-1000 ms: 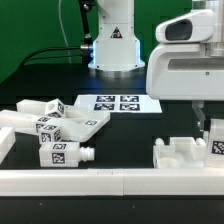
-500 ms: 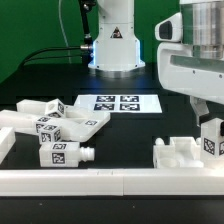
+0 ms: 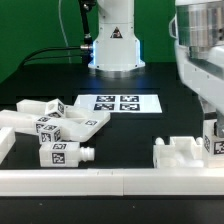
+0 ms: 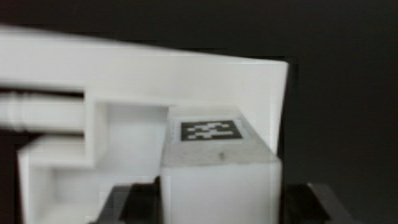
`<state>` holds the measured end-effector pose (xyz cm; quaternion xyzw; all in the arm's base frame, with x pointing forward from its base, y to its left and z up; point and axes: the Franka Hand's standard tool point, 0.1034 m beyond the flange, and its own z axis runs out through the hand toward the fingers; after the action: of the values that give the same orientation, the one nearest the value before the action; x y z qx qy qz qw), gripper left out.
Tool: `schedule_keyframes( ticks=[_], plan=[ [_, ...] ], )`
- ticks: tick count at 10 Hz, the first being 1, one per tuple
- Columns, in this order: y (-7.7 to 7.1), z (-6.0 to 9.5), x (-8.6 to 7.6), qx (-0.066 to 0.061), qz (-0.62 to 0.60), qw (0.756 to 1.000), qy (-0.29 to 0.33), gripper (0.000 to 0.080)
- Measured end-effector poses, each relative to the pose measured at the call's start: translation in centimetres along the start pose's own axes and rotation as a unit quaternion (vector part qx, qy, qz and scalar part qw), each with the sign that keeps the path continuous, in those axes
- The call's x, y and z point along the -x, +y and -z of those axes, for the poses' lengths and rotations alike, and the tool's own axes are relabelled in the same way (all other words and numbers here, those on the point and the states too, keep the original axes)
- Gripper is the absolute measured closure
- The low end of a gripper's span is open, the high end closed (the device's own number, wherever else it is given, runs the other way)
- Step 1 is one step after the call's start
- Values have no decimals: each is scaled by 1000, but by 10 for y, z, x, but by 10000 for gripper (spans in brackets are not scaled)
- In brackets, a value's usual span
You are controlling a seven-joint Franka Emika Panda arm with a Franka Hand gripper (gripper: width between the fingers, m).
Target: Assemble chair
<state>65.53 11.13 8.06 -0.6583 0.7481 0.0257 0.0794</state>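
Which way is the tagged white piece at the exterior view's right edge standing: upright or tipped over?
Upright: the chair piece appears taller than wide, with its long side vertical, and it is held in the gripper.

The exterior view is evenly lit, and the white pieces (image 3: pixel 58 126) stand bright against the dark table (image 3: pixel 135 128) with only soft, short shadows. A cold bluish glow shines at the robot base (image 3: pixel 112 58). The wrist view is blurred and out of focus: the chair part (image 4: pixel 222 178) looks washed out, and its tag (image 4: pixel 214 130) is not sharp.
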Motion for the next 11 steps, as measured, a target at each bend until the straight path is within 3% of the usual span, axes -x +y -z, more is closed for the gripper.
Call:
schedule_keyframes(
  ticks=[1, 3, 4, 5, 6, 8, 9, 10, 11],
  plan=[
    [0, 0, 1, 1, 14, 1000, 0, 515],
    [7, -3, 6, 13, 88, 996, 5, 257],
    [8, -1, 7, 22, 193, 981, 10, 184],
    [7, 0, 8, 26, 304, 952, 17, 184],
    [7, 0, 8, 26, 313, 949, 15, 155],
    [6, 0, 7, 27, 397, 917, 14, 151],
    [5, 0, 6, 28, 472, 881, 22, 151],
    [4, -3, 5, 26, 563, 825, 40, 150],
    [4, -5, 6, 24, 601, 798, 44, 162]
  ],
)
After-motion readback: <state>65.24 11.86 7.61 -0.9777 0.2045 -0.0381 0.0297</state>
